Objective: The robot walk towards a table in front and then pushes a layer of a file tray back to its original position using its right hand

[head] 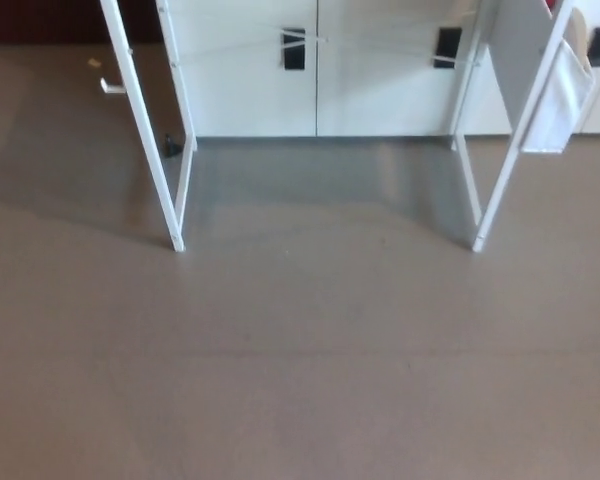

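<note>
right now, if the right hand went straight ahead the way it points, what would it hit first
That cannot be settled: neither hand shows in the head view, so its pointing direction is unknown. Ahead there is bare floor, then the white table legs, with white cabinets behind. No file tray is in view yet.

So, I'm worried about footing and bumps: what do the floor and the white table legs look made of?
The floor looks like smooth grey-brown vinyl or sealed concrete, with a faint sheen and one faint seam line. The table legs look like white-painted metal: thin, straight, square-edged. Neither is certain.
</note>
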Available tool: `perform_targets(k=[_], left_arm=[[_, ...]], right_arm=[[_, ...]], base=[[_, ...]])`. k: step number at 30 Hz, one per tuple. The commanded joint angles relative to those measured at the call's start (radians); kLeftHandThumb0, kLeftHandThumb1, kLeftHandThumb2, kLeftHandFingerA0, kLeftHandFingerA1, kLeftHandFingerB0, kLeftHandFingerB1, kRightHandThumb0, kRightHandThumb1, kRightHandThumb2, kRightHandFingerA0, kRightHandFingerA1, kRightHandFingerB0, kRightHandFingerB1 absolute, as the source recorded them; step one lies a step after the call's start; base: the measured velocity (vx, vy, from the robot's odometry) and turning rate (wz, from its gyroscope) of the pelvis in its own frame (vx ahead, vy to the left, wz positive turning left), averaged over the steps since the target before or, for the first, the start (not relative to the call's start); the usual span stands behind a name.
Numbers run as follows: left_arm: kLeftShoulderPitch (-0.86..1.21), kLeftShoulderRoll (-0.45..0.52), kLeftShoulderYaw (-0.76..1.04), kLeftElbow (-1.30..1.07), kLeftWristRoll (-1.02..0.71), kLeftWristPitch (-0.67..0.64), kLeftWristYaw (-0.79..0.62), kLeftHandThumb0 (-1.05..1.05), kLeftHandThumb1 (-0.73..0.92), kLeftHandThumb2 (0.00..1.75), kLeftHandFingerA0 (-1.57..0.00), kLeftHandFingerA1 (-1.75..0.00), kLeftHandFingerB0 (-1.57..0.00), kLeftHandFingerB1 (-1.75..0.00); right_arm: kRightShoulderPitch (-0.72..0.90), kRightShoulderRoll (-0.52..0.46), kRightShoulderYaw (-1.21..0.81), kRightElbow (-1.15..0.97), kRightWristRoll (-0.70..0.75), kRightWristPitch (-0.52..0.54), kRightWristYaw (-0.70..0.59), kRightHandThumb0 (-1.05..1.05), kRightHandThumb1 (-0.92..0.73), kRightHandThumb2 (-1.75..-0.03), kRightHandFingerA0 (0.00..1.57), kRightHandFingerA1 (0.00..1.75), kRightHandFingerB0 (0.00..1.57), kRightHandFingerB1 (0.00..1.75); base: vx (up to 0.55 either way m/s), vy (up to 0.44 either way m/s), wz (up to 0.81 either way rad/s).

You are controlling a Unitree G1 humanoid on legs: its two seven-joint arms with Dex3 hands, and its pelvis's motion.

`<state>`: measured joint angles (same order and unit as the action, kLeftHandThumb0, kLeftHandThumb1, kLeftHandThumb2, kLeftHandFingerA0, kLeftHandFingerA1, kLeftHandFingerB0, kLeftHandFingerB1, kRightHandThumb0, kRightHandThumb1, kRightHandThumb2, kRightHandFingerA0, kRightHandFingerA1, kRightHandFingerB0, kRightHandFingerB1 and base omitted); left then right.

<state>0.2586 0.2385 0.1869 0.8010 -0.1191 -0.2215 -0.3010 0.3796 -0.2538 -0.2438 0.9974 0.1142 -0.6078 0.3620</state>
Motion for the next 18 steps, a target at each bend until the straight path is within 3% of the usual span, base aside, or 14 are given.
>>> perform_targets(k=[1, 9, 18], left_arm=[[0.002, 0.014, -0.004, -0.002, 0.01, -0.038, -0.007, -0.27, 0.52, 0.57, -0.71, -0.71, -0.52, -0.69], [-0.001, 0.017, -0.013, -0.011, 0.015, -0.028, 0.002, -0.26, 0.52, 0.57, -0.72, -0.7, -0.52, -0.68], [-0.014, 0.023, -0.021, 0.005, 0.021, -0.044, -0.001, -0.28, 0.53, 0.57, -0.73, -0.71, -0.52, -0.71]], right_arm=[[-0.005, -0.017, 0.005, 0.01, -0.014, -0.04, -0.015, -0.46, -0.48, -0.75, 0.46, 0.51, 0.35, 0.44], [-0.019, -0.019, 0.007, 0.05, -0.016, -0.07, -0.015, -0.47, -0.48, -0.75, 0.49, 0.52, 0.36, 0.44], [-0.025, -0.02, 0.015, 0.06, -0.025, -0.071, -0.024, -0.45, -0.48, -0.74, 0.49, 0.52, 0.35, 0.44]], base=[[0.39, -0.385, 0.68], [0.3, -0.13, 0.11], [0.33, 0.141, -0.15]])
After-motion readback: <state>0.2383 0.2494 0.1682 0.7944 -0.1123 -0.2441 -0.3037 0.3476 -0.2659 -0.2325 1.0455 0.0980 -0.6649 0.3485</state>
